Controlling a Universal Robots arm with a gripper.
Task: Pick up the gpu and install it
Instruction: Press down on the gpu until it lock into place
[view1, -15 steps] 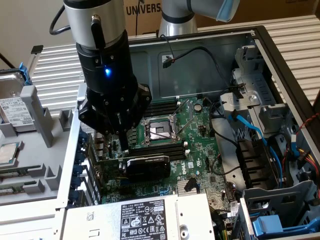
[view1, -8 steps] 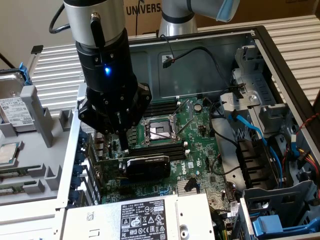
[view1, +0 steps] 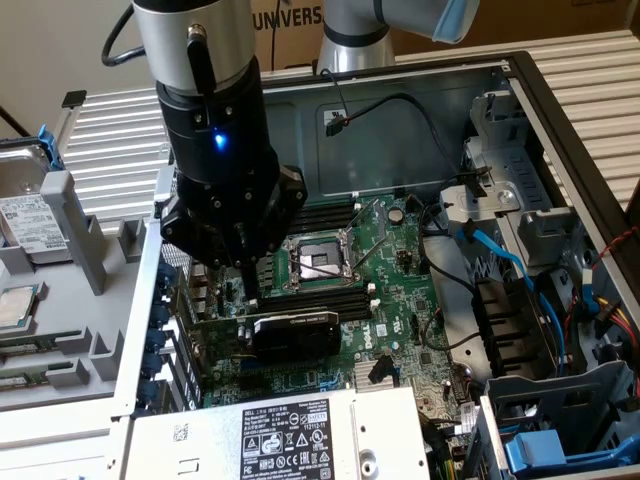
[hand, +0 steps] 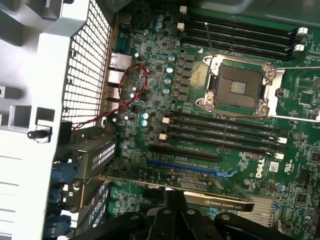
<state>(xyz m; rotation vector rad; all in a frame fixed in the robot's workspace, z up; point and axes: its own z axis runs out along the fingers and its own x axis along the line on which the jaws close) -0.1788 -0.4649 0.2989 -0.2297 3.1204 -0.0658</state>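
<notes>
Green motherboard (view1: 400, 270) carries the upright gpu (view1: 292, 332) (black shroud); clenched end effector (view1: 245, 290) hovers just above, grasping nothing.

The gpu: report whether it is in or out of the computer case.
In. The green card with black cooler shroud stands on edge on the green motherboard, its silver bracket at the case's rear slots. Full seating: cannot tell.

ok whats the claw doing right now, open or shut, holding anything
claw: shut, above the gpu, which stands in the motherboard; it is holding nothing.
</notes>
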